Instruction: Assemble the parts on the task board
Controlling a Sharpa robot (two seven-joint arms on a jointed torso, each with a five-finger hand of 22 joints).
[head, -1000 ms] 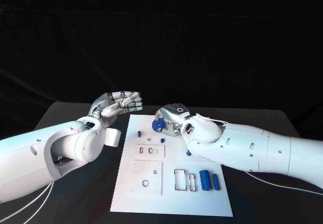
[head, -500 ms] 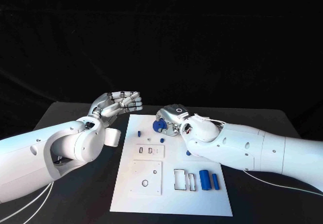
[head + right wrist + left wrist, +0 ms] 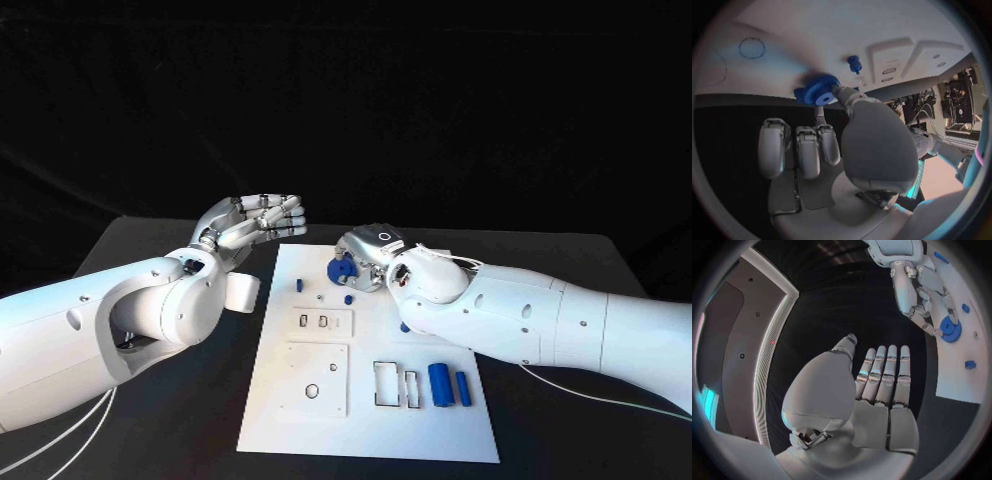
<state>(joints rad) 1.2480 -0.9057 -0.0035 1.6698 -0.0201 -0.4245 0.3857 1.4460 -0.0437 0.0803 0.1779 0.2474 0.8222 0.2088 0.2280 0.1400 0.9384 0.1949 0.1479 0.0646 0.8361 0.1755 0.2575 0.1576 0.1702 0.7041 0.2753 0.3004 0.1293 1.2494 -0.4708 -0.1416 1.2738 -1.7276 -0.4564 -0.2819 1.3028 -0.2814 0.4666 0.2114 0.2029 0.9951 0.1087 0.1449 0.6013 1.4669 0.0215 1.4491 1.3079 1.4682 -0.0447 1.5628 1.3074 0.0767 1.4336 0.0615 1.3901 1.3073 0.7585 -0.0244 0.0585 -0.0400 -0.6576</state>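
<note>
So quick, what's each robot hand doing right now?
Left robot hand: open, holding nothing, raised beside the task board.
Right robot hand: holding the blue gear.

Both arms: glossy white rounded shells with small dark screw holes. Left hand (image 3: 254, 222) and right hand (image 3: 372, 255): silver metal, segmented fingers (image 3: 887, 371) with darker joints. Right hand's back carries a ring marking. Thin white cables trail beneath each forearm.

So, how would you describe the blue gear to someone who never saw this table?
Find the white task board in the middle of the table, then its far end, where the right hand holds the gear. It is round and toothed; its blue neighbours are small parts.
</note>
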